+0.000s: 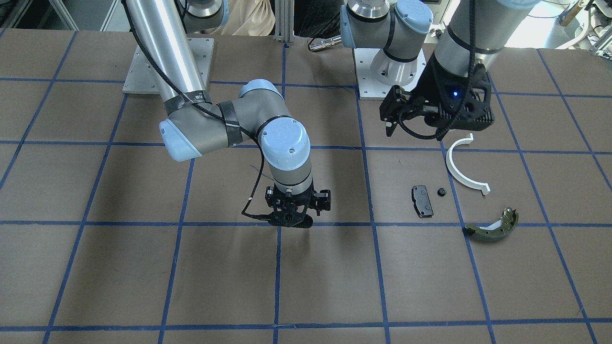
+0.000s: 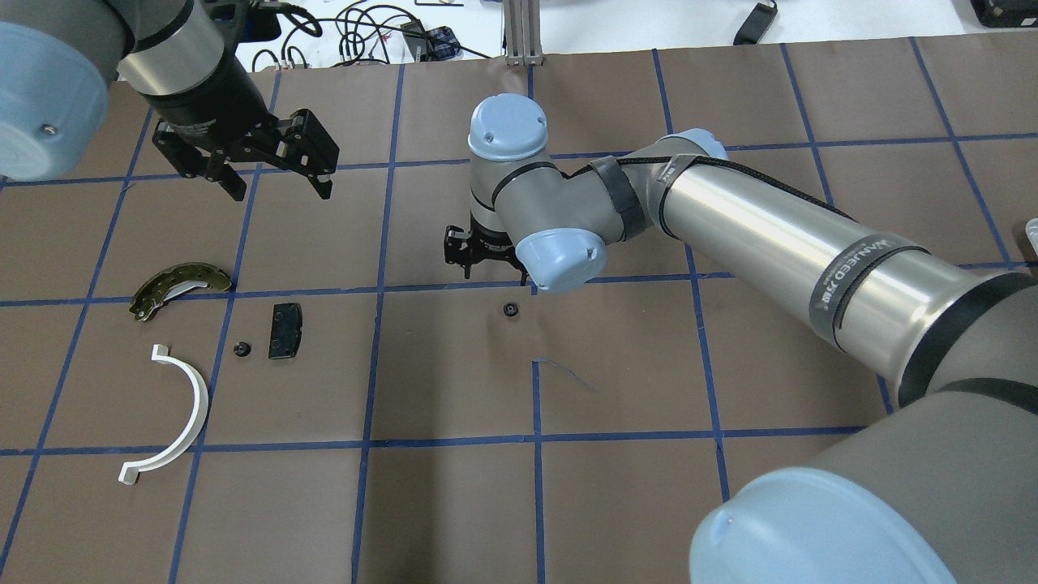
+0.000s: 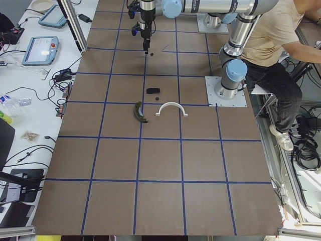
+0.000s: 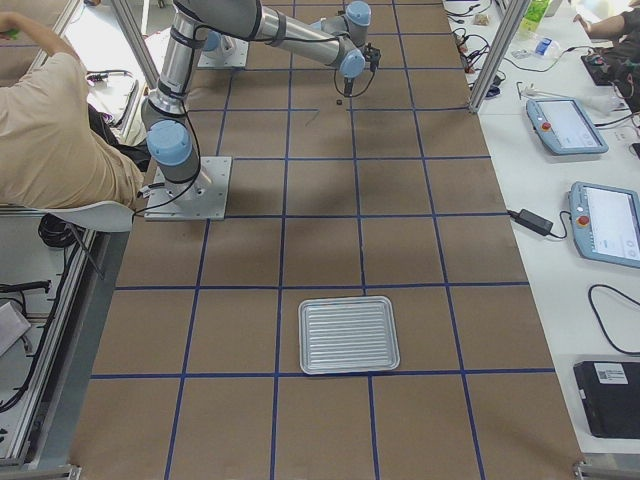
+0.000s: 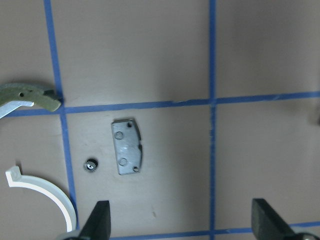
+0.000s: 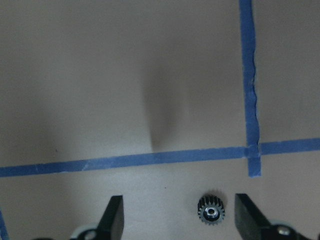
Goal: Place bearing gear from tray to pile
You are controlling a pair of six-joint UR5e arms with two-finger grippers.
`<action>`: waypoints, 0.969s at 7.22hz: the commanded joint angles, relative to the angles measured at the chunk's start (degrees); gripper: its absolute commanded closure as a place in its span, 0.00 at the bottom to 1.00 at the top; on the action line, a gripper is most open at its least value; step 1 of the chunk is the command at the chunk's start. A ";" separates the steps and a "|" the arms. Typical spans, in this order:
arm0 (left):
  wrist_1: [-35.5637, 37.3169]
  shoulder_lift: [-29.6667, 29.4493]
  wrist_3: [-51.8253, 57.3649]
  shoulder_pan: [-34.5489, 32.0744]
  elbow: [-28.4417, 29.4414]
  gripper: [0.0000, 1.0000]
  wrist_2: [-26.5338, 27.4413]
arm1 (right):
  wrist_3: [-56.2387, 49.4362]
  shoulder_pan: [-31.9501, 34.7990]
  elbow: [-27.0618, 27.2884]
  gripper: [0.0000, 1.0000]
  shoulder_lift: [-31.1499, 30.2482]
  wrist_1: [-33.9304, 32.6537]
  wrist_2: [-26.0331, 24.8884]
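A bearing gear [image 6: 211, 212] was seen lying flat on the tabletop [image 2: 454, 487], between the spread fingers of the right claw [image 6: 182, 222]. It lay nearer one finger than the other and was touched by neither. The right claw was held wide and nothing was gripped in it. In the overhead view it was poised over the tabletop, with the gear just beside it on the robot's side.

A second gear [image 2: 241, 349] was found well apart from the right claw, in the field of the left claw [image 2: 281, 193], just beside the black brake pad [image 2: 285, 331] and not touching it. The white half-ring [image 2: 174, 414] and the olive-green brake shoe [image 2: 178, 285] were laid near these, apart from each other, and the pile was made up of these parts.

The left claw was held high near the pile, its fingers set wide, and nothing was held in it. The tray [image 4: 349, 334] was set well apart from both claws, toward the tabletop's end on the robot's right.
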 commanded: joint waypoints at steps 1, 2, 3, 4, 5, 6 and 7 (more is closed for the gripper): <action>-0.85 1.33 -0.35 -2.35 -0.81 0.00 0.18 | -3.81 -6.41 0.33 0.00 -3.31 3.70 -0.26; -3.03 1.25 -0.61 -2.35 -0.90 0.00 0.27 | -11.68 -10.80 0.25 0.00 -5.33 6.78 -0.79; -3.31 -0.75 -1.23 -2.53 -0.99 0.00 0.09 | -16.71 -15.19 0.34 0.00 -7.87 9.33 -0.36; -1.92 -2.60 -4.10 -3.92 -2.12 0.00 -0.61 | -21.90 -19.41 0.34 0.00 -10.42 13.19 -0.53; 2.44 -5.66 -6.92 -5.50 -3.35 0.00 -0.79 | -25.17 -22.85 0.34 0.00 -13.31 17.84 -0.79; 8.14 -9.70 -9.73 -5.95 -4.50 0.00 -0.79 | -26.86 -25.49 0.25 0.00 -16.48 22.75 -1.32; 11.33 -13.57 -11.06 -8.04 -5.99 0.00 -0.61 | -28.96 -26.48 0.34 0.00 -20.07 26.11 -4.45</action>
